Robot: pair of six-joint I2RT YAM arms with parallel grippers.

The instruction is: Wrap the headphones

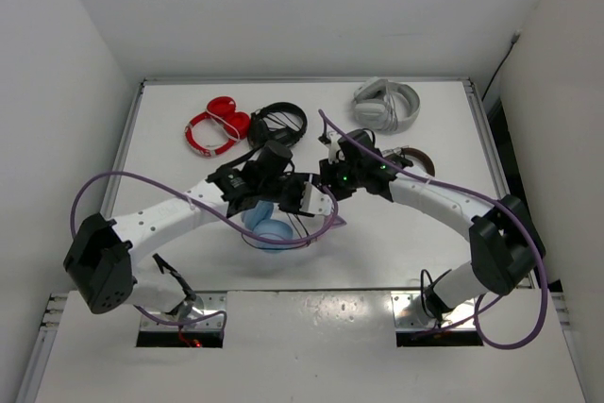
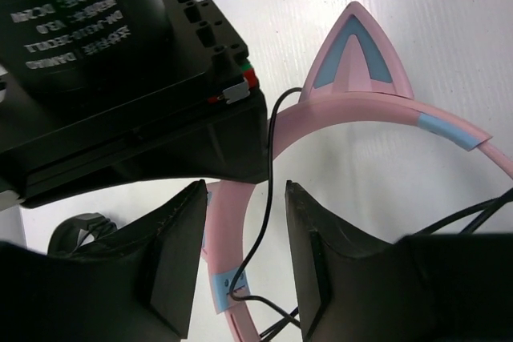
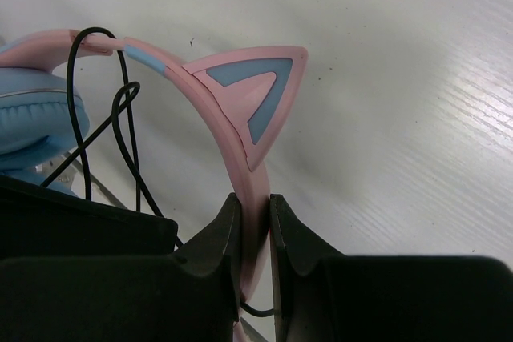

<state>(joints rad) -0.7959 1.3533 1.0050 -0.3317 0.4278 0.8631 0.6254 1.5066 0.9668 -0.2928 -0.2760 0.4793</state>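
Note:
The headphones lie mid-table; their light blue ear cups sit by the left wrist. My right gripper is shut on the pink headband, just below a cat ear. A blue ear cup and loops of the thin black cable lie to its left. My left gripper is open. The headband and a strand of the cable run between its jaws, the band close to the left finger. The right arm's black wrist body is right beside it.
A red pair and a black pair lie at the back left. A grey-white pair lies at the back right and a brown-and-silver pair by the right arm. Purple arm cables arc over both sides.

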